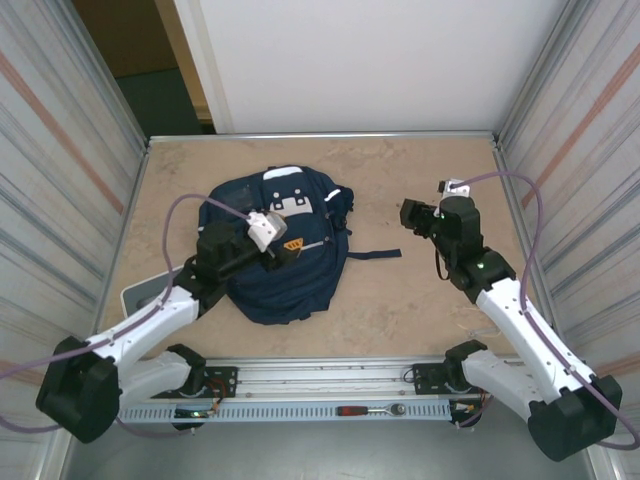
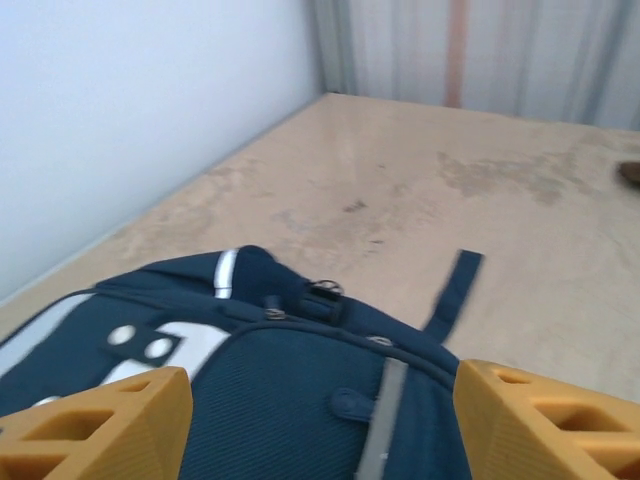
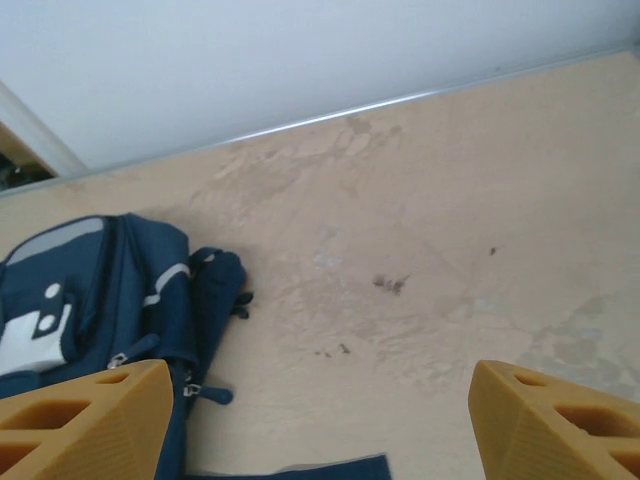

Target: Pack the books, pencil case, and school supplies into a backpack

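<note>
While the left gripper [image 1: 290, 247] hangs over the middle of the backpack [image 1: 285, 295], claw apart and holding nothing, the pack lies flat on the left half of the bench [image 1: 420, 300], top toward the far edge. Judged step: working the zip across the pack's middle. To do well: meet the zip pull [image 2: 322, 289] squarely, pinch metal not fabric, draw along the seam. Right gripper [image 1: 412, 214], claw likewise apart, over bare bench in the right half; it could pin the pack.
</note>
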